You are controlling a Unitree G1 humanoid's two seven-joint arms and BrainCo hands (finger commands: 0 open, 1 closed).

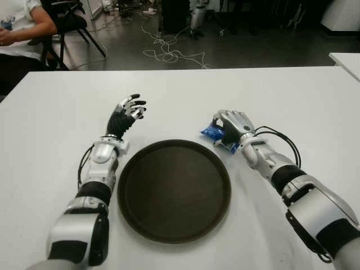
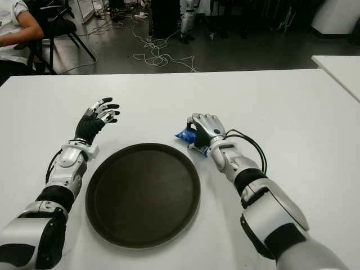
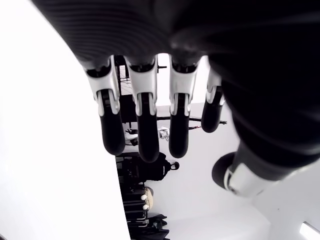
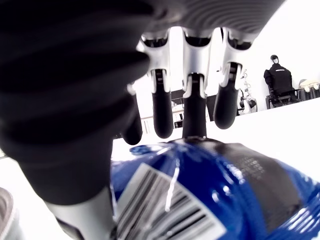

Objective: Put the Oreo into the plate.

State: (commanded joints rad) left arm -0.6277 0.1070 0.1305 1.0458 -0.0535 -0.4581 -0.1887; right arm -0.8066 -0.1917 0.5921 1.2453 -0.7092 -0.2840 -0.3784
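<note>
The Oreo is a blue packet (image 1: 211, 133) lying on the white table just past the far right rim of the round dark brown plate (image 1: 169, 197). My right hand (image 1: 232, 125) sits on top of the packet with its fingers curled down over it; most of the packet is hidden under the palm. In the right wrist view the blue wrapper with its barcode (image 4: 200, 190) fills the space under the fingers (image 4: 194, 120), and the middle fingertip touches it. My left hand (image 1: 130, 108) shows to the left of the plate's far rim, fingers spread, holding nothing.
The white table (image 1: 67, 112) reaches well beyond the plate on all sides. A second white table corner (image 1: 346, 59) stands at the far right. Beyond the far edge are floor cables (image 1: 169, 50), a chair and a seated person (image 1: 22, 25) at far left.
</note>
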